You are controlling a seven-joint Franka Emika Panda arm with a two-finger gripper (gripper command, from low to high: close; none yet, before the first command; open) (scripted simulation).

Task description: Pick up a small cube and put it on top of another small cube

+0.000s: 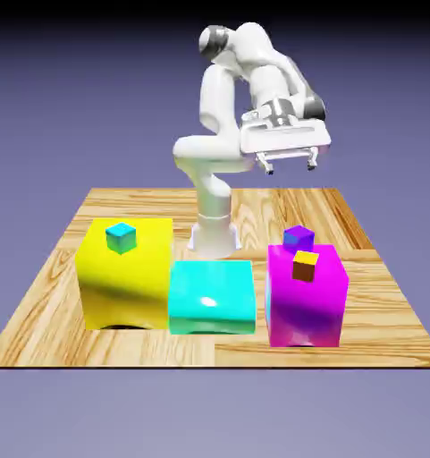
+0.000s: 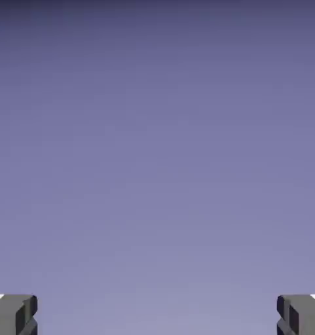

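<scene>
Striped wood-grain tabletop (image 1: 370,313), 3 glossy rounded blocks, 3 small sharp-edged cubes, fingers (image 1: 290,167) spread wide, holding nothing

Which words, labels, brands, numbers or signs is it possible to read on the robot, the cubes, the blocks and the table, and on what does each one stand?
None: no text can be read in either view.
The robot arm, the small cubes, the big blocks and the wooden table show no readable word, number, brand or sign.
</scene>
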